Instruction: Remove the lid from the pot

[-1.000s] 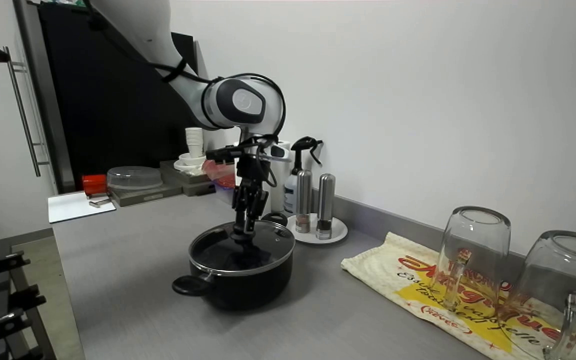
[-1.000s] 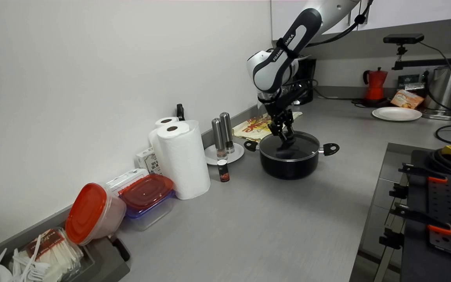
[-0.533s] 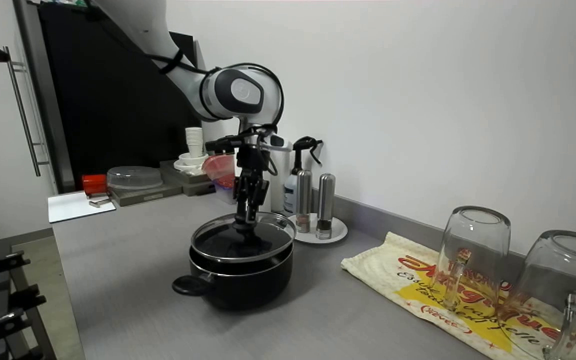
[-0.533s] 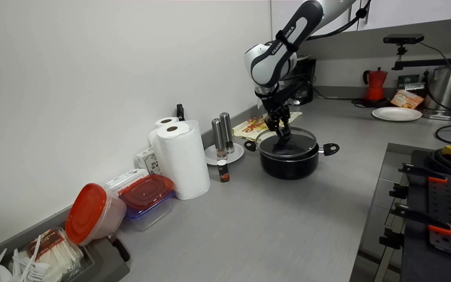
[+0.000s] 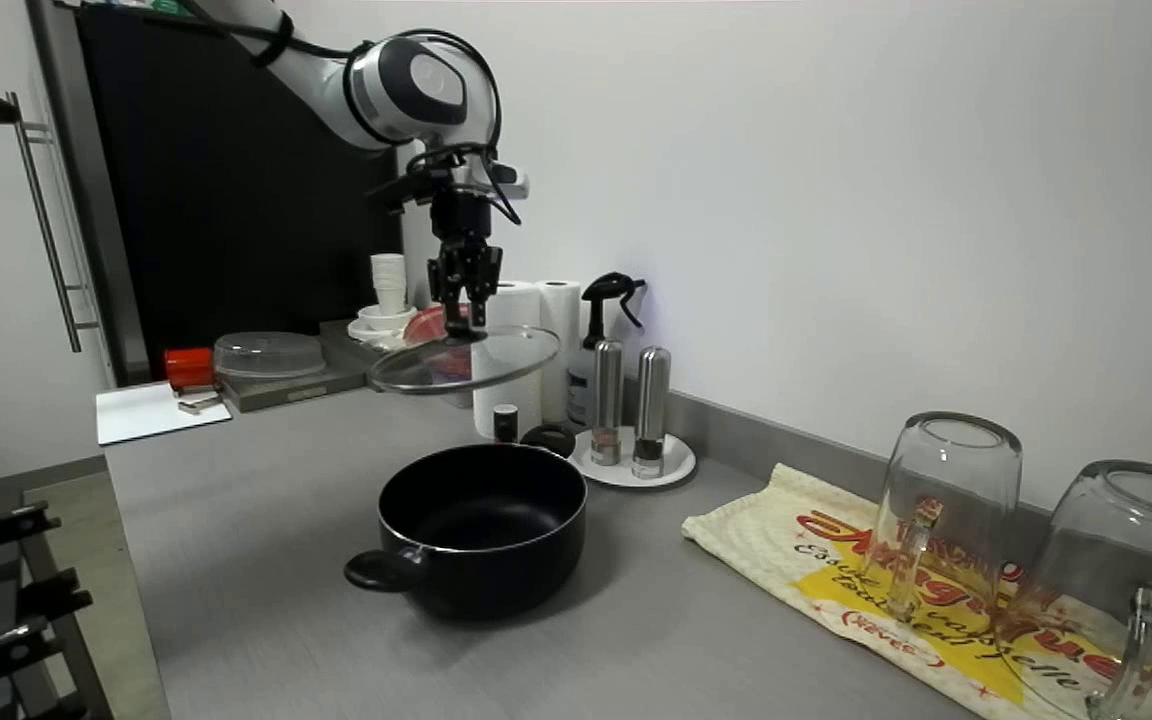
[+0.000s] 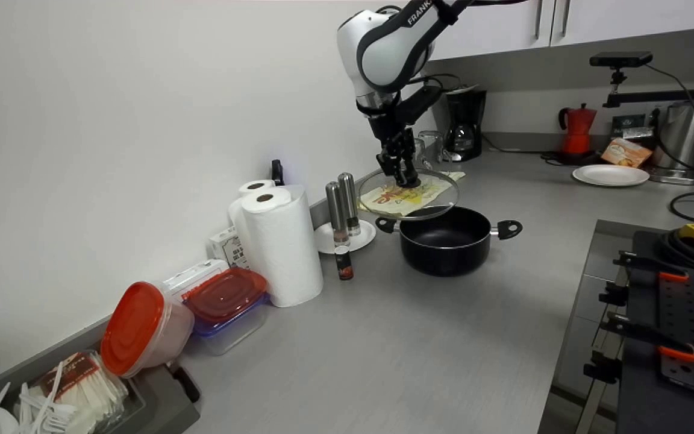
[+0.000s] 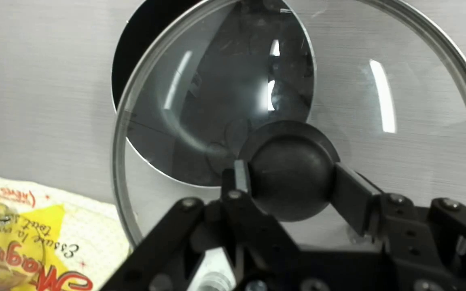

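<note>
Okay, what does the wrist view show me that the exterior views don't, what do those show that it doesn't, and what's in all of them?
Only the wrist view: the rounded top of the knob, with the fingers at its sides.
Only the exterior views: the paper towels and the white robot arm.
Shared: the gripper holding the see-through lid off the black pot, plus the printed cloth and the gray counter.

A kitchen: below the black two-fingered gripper [image 6: 408,182], a wide black two-handled pot [image 6: 446,260] on a grey worktop [image 6: 383,355]; beyond the gripper, a black coffee maker [image 6: 466,113] and red moka pot [image 6: 578,130].
</note>
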You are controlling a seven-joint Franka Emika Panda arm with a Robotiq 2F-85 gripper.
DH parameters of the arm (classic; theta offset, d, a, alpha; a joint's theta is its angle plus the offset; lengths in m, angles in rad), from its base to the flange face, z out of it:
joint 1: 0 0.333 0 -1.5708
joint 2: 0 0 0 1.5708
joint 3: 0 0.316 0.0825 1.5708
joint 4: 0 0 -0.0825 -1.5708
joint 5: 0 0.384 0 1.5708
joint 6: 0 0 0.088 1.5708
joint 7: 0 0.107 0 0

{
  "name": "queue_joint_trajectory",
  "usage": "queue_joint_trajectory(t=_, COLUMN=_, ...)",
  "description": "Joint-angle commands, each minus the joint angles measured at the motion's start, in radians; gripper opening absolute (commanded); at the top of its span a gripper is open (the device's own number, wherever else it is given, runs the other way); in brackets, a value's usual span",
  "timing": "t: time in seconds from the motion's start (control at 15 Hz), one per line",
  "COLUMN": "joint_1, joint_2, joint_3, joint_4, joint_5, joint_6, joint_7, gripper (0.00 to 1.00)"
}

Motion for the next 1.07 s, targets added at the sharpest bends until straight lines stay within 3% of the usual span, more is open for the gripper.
queue_joint_trajectory(t=0.0, joint_1=0.092, joint_2=-0.061, joint_3=0.060, joint_4=0.011, joint_5=-0.070, joint_6=-0.055, joint_7=-0.014, gripper=0.26)
queue_joint_trajectory(t=0.47, joint_1=0.246, joint_2=0.033, joint_3=0.168, joint_4=0.111, joint_5=-0.133, joint_6=-0.068, joint_7=-0.038, gripper=0.26)
queue_joint_trajectory(t=1.0, joint_1=0.323, joint_2=0.286, joint_3=0.185, joint_4=0.215, joint_5=-0.122, joint_6=-0.073, joint_7=-0.093, gripper=0.26)
